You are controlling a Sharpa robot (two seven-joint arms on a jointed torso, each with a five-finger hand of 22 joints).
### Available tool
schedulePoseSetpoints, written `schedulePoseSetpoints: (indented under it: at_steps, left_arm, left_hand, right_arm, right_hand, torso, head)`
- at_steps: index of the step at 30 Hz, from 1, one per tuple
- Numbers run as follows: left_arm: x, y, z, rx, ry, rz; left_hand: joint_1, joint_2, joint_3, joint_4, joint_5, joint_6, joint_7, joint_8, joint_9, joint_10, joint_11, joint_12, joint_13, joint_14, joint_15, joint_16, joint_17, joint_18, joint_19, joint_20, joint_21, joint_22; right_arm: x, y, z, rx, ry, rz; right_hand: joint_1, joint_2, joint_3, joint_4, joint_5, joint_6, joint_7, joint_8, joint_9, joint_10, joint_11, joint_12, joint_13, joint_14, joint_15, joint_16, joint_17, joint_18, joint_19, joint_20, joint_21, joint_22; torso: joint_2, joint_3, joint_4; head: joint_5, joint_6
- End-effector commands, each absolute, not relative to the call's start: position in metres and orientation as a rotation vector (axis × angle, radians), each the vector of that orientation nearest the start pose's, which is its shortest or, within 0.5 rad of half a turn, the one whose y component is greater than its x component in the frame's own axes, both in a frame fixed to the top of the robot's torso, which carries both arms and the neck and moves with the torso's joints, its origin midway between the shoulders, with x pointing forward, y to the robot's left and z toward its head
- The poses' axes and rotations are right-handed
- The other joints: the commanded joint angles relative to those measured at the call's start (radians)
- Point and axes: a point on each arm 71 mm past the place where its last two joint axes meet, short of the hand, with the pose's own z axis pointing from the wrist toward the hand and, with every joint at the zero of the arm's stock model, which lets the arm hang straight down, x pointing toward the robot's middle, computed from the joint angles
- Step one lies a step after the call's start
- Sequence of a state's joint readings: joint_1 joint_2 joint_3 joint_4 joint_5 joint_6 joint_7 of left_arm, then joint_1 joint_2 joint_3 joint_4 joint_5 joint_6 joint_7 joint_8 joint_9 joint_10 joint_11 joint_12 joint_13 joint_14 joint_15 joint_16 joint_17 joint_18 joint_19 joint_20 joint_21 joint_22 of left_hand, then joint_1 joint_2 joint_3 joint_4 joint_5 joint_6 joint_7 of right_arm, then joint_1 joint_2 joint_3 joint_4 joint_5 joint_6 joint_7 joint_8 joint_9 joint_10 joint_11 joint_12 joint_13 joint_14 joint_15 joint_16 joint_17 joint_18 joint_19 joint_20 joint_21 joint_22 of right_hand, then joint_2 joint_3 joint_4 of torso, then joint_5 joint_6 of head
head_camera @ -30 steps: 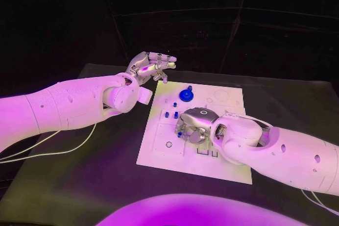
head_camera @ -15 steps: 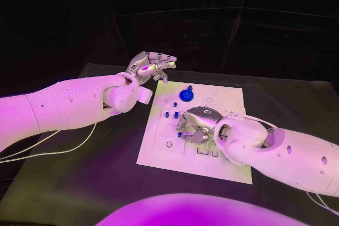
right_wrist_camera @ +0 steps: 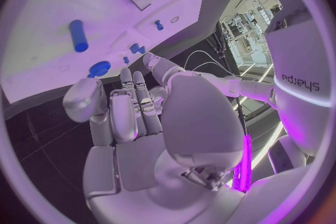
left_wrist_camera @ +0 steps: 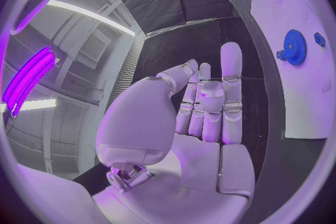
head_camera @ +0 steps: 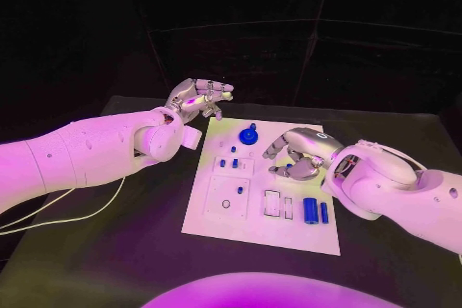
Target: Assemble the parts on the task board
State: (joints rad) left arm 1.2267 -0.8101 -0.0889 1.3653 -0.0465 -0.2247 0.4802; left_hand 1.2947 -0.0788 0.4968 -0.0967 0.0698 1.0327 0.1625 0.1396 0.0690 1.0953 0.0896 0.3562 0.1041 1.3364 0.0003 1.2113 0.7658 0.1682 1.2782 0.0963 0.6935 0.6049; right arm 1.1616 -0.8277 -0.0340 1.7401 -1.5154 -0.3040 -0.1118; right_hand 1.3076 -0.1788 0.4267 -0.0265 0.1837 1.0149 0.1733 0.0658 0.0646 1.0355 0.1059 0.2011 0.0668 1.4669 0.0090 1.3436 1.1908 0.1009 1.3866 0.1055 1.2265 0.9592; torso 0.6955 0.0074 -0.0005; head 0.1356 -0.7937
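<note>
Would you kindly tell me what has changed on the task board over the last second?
The right hand lifted off the middle of the task board toward its far right side, uncovering blue cylinders lying near the right edge. The left hand and the blue gear stayed put.

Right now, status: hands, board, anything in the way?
Left hand empty, raised beyond task board. Right hand empty, curled above board. Blue cylinder lying by slots; gear seated. Nothing blocking.

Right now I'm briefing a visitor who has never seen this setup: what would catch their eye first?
Probably the white rectangular task board in the middle of the black table, with a round blue gear near its far edge and a blue cylinder near its right side. Above it hangs the silver right hand, holding nothing, while the silver left hand hovers beyond the board's far left corner.
</note>
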Motion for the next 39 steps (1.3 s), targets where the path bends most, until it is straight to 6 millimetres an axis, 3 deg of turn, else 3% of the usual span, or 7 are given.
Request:
schedulePoseSetpoints:
  at_steps: [1, 8, 13, 18, 24, 28, 39]
  left_arm:
    - [0.515, 0.236, -0.184, -0.999, 1.375, -1.546]
    - [0.515, 0.235, -0.184, -0.999, 1.377, -1.549]
    - [0.516, 0.232, -0.185, -0.997, 1.381, -1.555]
    - [0.516, 0.232, -0.185, -0.998, 1.384, -1.556]
    - [0.516, 0.231, -0.186, -0.998, 1.385, -1.557]
    - [0.516, 0.230, -0.187, -0.998, 1.387, -1.560]
    - [0.515, 0.231, -0.187, -0.999, 1.387, -1.559]
  left_hand:
    - [-0.002, 0.005, -0.006, 0.000, -0.002, -0.003, 0.003, 0.005, -0.001, -0.009, -0.003, 0.004, 0.001, -0.006, 0.000, -0.005, -0.003, 0.013, -0.004, 0.001, -0.005, -0.002]
    - [-0.002, 0.005, -0.006, 0.000, -0.002, -0.003, 0.003, 0.005, -0.001, -0.009, -0.003, 0.004, 0.001, -0.006, 0.000, -0.005, -0.003, 0.013, -0.004, 0.001, -0.005, -0.002]
    - [-0.002, 0.005, -0.006, 0.000, -0.002, -0.003, 0.003, 0.005, -0.001, -0.009, -0.003, 0.004, 0.001, -0.006, 0.000, -0.005, -0.003, 0.013, -0.004, 0.001, -0.005, -0.002]
    - [-0.002, 0.005, -0.006, 0.000, -0.002, -0.003, 0.003, 0.005, -0.001, -0.009, -0.003, 0.004, 0.001, -0.006, 0.000, -0.005, -0.003, 0.013, -0.004, 0.001, -0.005, -0.002]
    - [-0.002, 0.005, -0.006, 0.000, -0.002, -0.003, 0.003, 0.005, -0.001, -0.009, -0.003, 0.004, 0.001, -0.006, 0.000, -0.005, -0.003, 0.013, -0.004, 0.001, -0.005, -0.002]
    - [-0.002, 0.005, -0.006, 0.000, -0.002, -0.003, 0.003, 0.005, -0.001, -0.009, -0.003, 0.004, 0.001, -0.006, 0.000, -0.005, -0.003, 0.013, -0.004, 0.001, -0.005, -0.002]
    - [-0.002, 0.005, -0.006, 0.000, -0.002, -0.004, 0.003, 0.006, -0.001, -0.010, -0.003, 0.006, 0.002, -0.007, 0.000, -0.006, -0.004, 0.013, -0.004, 0.001, -0.006, -0.002]
  right_arm:
    - [0.434, -0.147, -0.170, -0.201, 1.672, 0.908]
    - [0.445, -0.188, -0.165, -0.136, 1.701, 0.808]
    - [0.449, -0.200, -0.171, -0.158, 1.754, 0.729]
    - [0.448, -0.198, -0.181, -0.184, 1.800, 0.701]
    - [0.446, -0.189, -0.192, -0.215, 1.826, 0.700]
    - [0.446, -0.182, -0.199, -0.243, 1.843, 0.697]
    - [0.444, -0.168, -0.207, -0.273, 1.845, 0.709]
  right_hand:
    - [0.000, -0.002, -0.009, -0.002, 0.007, -0.005, -0.003, -0.002, 0.001, -0.009, 0.000, 0.007, -0.001, 0.031, 0.004, -0.005, -0.003, 0.010, -0.001, 0.007, -0.003, 0.002]
    - [-0.002, -0.008, -0.088, 0.005, 0.021, -0.036, -0.003, -0.004, 0.000, -0.064, 0.003, 0.018, -0.001, 0.027, 0.007, -0.015, -0.022, 0.017, -0.015, 0.011, -0.032, -0.045]
    - [0.066, 0.035, -0.315, 0.058, -0.008, -0.115, -0.018, 0.002, 0.004, -0.187, 0.009, 0.060, 0.006, 0.010, 0.013, -0.036, -0.063, 0.028, -0.045, 0.023, -0.098, -0.136]
    - [0.098, 0.043, -0.403, 0.108, -0.028, -0.137, -0.019, -0.002, 0.002, -0.211, 0.011, 0.105, 0.007, 0.004, 0.016, -0.042, -0.080, 0.034, -0.049, 0.020, -0.111, -0.154]
    - [0.129, 0.063, -0.427, 0.127, -0.034, -0.143, -0.015, -0.002, 0.002, -0.188, 0.003, 0.153, 0.011, 0.004, 0.010, -0.041, -0.084, 0.035, -0.047, 0.016, -0.115, -0.157]
    - [0.155, 0.090, -0.422, 0.117, -0.034, -0.134, -0.011, 0.001, 0.004, -0.134, -0.010, 0.195, 0.013, 0.011, 0.001, -0.034, -0.077, 0.035, -0.041, 0.008, -0.114, -0.156]
    - [0.190, 0.141, -0.379, 0.101, -0.040, -0.075, -0.013, 0.013, 0.007, -0.058, -0.013, 0.188, -0.006, 0.022, -0.004, -0.030, -0.075, 0.030, -0.018, 0.002, -0.100, -0.135]
  torso:
    - [-0.001, -0.0003, 0.0003]
    - [0.001, -0.0001, -0.0016]
    - [0.002, 0.0012, 0.0018]
    - [0.001, 0.0009, 0.0011]
    - [0.002, 0.0011, 0.0030]
    - [0.002, 0.0007, 0.0033]
    - [0.002, 0.0006, 0.0020]
  head:
    - [-0.016, 0.009]
    - [-0.043, 0.023]
    - [-0.053, 0.027]
    - [-0.056, 0.027]
    - [-0.058, 0.025]
    - [-0.058, 0.025]
    - [-0.054, 0.024]
